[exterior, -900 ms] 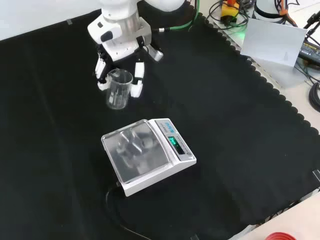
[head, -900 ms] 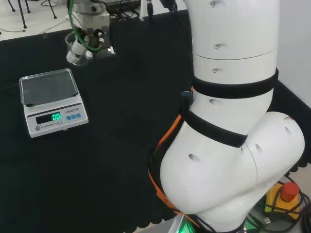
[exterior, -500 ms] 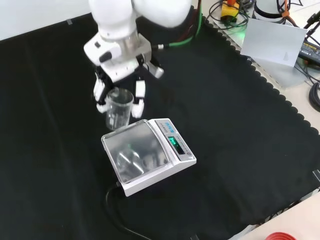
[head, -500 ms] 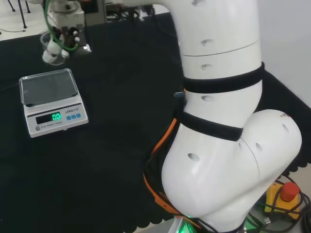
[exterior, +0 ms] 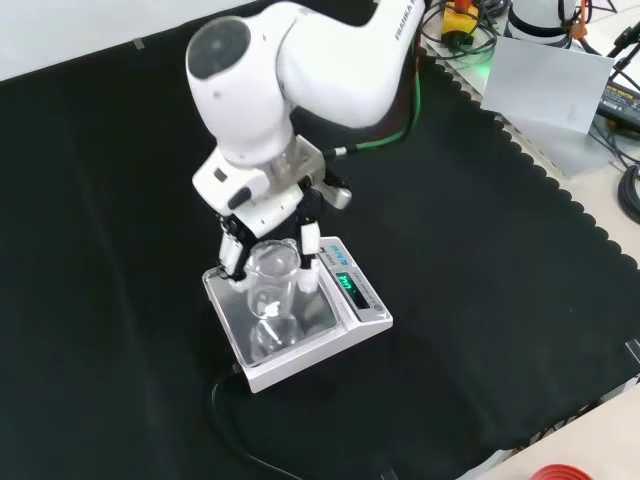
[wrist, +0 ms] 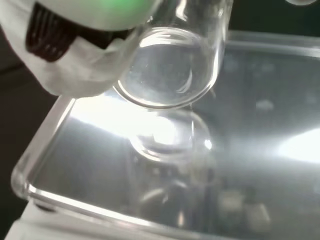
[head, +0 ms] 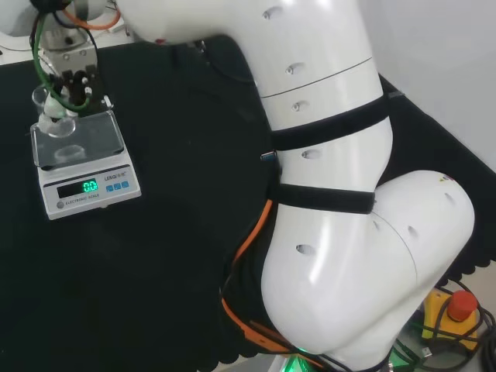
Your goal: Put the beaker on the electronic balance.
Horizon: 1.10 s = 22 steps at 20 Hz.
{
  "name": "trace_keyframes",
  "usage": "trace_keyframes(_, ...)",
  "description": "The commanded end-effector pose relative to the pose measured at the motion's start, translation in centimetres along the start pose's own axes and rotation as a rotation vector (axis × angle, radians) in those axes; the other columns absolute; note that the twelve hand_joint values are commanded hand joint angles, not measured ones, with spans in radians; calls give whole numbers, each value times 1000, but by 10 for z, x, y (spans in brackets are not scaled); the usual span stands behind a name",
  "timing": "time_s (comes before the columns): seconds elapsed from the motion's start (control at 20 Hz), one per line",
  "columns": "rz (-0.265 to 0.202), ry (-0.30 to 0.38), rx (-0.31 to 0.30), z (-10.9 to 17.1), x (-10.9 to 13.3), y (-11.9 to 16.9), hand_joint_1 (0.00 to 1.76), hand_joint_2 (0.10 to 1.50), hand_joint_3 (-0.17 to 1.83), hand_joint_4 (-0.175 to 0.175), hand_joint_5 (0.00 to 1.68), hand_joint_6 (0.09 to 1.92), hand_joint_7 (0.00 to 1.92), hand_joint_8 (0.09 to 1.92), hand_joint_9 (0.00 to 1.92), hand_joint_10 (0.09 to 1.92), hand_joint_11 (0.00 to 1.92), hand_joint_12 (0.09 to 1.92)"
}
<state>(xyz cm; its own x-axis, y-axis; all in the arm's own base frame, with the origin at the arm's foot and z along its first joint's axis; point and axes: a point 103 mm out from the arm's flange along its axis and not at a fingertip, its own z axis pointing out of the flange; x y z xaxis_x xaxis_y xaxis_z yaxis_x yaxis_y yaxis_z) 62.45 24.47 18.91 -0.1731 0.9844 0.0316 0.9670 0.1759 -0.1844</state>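
Beaker [exterior: 273,288], clear and upright, hangs just above my view of the scale's [exterior: 352,296] shiny pan [exterior: 300,325], the hand's [exterior: 268,222] fingers [exterior: 307,262] curled round it, over the black-clothed worktop [exterior: 480,300].

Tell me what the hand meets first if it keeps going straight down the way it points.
Probably the balance's shiny pan: the hand holds the beaker just above it, a gap apparently remaining in the wrist view.
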Motion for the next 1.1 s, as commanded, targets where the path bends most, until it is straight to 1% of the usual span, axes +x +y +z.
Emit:
trace_keyframes(0.05, 20, -6, 27, 7, -5, -4, 1213, 597, 724, -175, 1316, 617, 1278, 1202, 1571, 560, 1705, 522)
trace_keyframes(0.15, 28, -3, 31, 6, -6, -3, 1212, 596, 725, -175, 1318, 615, 1278, 1201, 1569, 559, 1725, 530)
trace_keyframes(0.2, 29, -1, 31, 5, -8, -3, 1203, 605, 711, -138, 1312, 619, 1273, 1202, 1565, 554, 1727, 532)
trace_keyframes(0.3, 27, 5, 40, 4, -10, -3, 1177, 637, 661, -30, 1294, 629, 1251, 1205, 1556, 535, 1708, 540)
trace_keyframes(0.35, 26, 10, 49, 4, -10, -2, 1169, 650, 642, 3, 1288, 631, 1241, 1205, 1552, 527, 1698, 543)
trace_keyframes(0.4, 24, 9, 54, 4, -10, -2, 1164, 602, 643, -13, 1196, 712, 1224, 1197, 1546, 508, 1671, 553)
trace_keyframes(0.45, 25, 7, 57, 5, -9, -2, 1159, 555, 659, -36, 1104, 812, 1208, 1189, 1540, 490, 1640, 570)
trace_keyframes(0.5, 23, -1, 70, 6, -10, -3, 1155, 520, 679, -47, 1039, 889, 1196, 1184, 1536, 475, 1612, 592)
trace_keyframes(0.6, 18, -20, 93, 9, -12, -3, 1150, 489, 699, -54, 978, 957, 1182, 1178, 1528, 459, 1576, 614)
trace_keyframes(0.7, 18, -32, 107, 14, -11, -3, 1145, 477, 710, -53, 955, 977, 1172, 1179, 1521, 450, 1544, 645)
trace_keyframes(0.9, 21, -49, 130, 20, -9, -3, 1135, 470, 715, -35, 936, 982, 1151, 1177, 1497, 441, 1472, 707)
trace_keyframes(1.1, 24, -52, 156, 28, -9, -4, 1125, 468, 715, -22, 918, 986, 1120, 1187, 1465, 448, 1406, 764)
